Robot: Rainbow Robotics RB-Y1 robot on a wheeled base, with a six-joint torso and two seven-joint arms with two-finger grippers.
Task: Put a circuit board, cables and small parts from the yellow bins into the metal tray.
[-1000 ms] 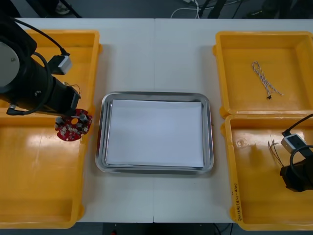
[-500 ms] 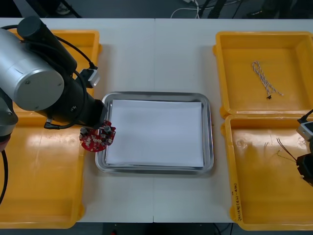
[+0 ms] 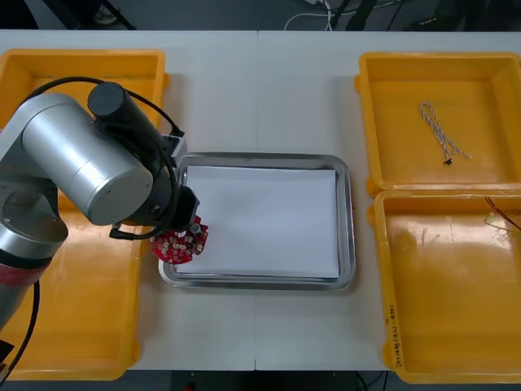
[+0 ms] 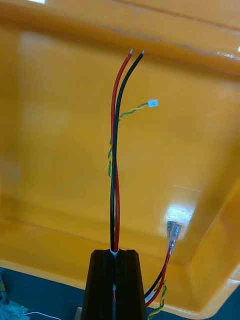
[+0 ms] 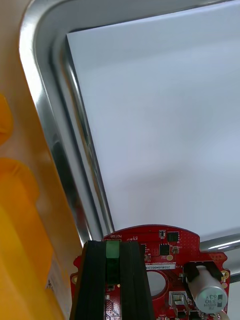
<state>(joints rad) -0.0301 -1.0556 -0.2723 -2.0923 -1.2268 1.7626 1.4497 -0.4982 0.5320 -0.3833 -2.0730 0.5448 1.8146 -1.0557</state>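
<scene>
Two grippers are holding loads at once. The left gripper (image 5: 112,250) is pinching the round red circuit board (image 3: 181,243) by a part standing up on it, with its fingers closed on it. It is holding the board flat, parts facing up, straddling the near left corner of the metal tray (image 3: 260,157). The tray's white sheet (image 3: 260,220) is lying ahead of the fingers, toward the robot's right, so the coming move is probably calling for a short carry that way before release. Being round, the board is offering no long axis to line up. The right gripper (image 4: 114,260) is clamping a red and black cable (image 4: 115,150) above a right-hand yellow bin (image 4: 50,125). The cable is running straight out from the fingertips, its bare ends pointing away. The left arm is sitting far nearer the tray.
</scene>
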